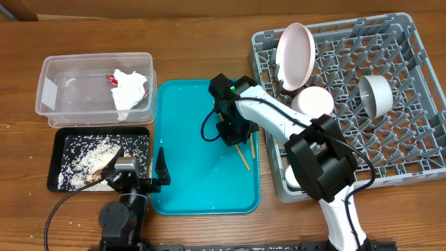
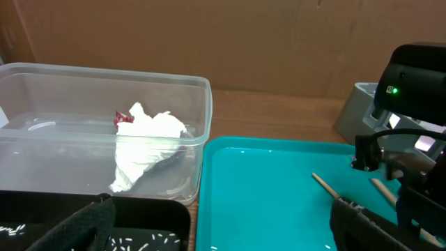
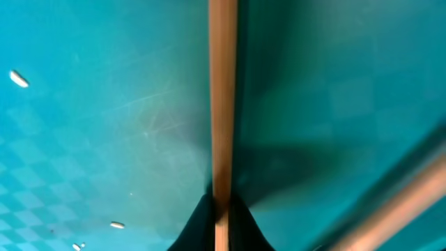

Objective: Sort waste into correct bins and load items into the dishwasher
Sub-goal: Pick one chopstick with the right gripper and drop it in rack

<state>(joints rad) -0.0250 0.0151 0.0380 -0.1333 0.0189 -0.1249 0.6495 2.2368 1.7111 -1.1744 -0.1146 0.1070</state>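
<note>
My right gripper (image 1: 233, 134) is low over the teal serving tray (image 1: 188, 188). It is shut on a thin wooden chopstick (image 3: 223, 104), which shows clamped between its fingertips (image 3: 221, 209). The second chopstick (image 3: 401, 199) lies beside it on the tray; both show in the overhead view (image 1: 242, 156). My left gripper (image 1: 139, 171) is open and empty over the gap between the black tray (image 1: 59, 139) and the teal tray; it also shows in the left wrist view (image 2: 223, 233). The clear tub (image 1: 49, 84) holds the white napkin (image 1: 129, 90) and the red wrapper (image 1: 113, 79). Rice and scraps (image 1: 90, 155) lie in the black tray.
The grey dish rack (image 1: 411, 90) at the right holds a pale-pink plate (image 1: 294, 54), two white bowls (image 1: 312, 101) (image 1: 374, 94) and a small white cup (image 1: 291, 174). A few rice grains (image 3: 19, 79) lie on the teal tray.
</note>
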